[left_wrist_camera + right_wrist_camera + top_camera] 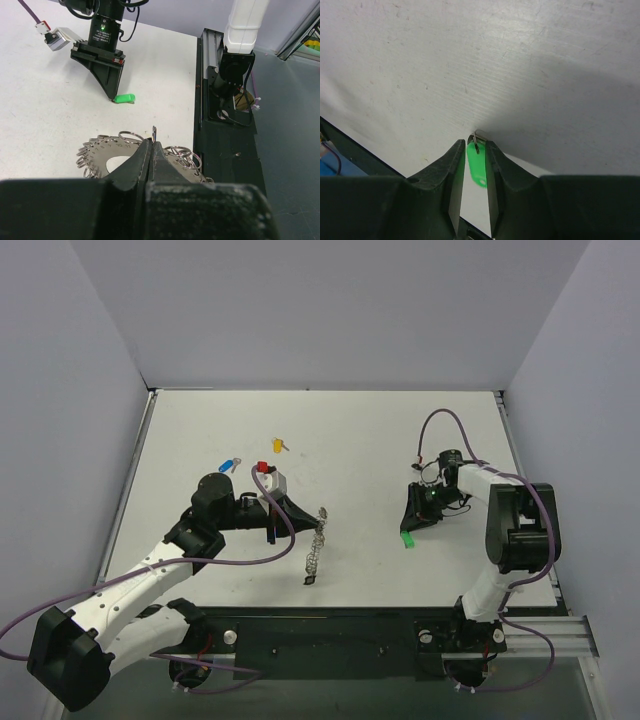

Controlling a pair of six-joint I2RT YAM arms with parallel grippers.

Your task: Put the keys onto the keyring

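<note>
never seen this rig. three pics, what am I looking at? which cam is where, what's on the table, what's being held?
Two small robot arms are bolted at the near edge of a white table, each ending in a two-finger gripper.

The overhead picture comes from a fixed camera above and behind the arms. The other two come from cameras on the wrists, looking along each arm's own fingers.

The left gripper is shut on the keyring, a flat silvery hoop edged with small wire loops; from overhead it hangs edge-on.

The right gripper is down at the table with a green-headed key between its fingers. Whether they already pinch it, I cannot tell.

Lying loose farther back are a blue-headed key and a yellow-headed key. The small red thing by the left arm is the cable plug on its wrist camera.
</note>
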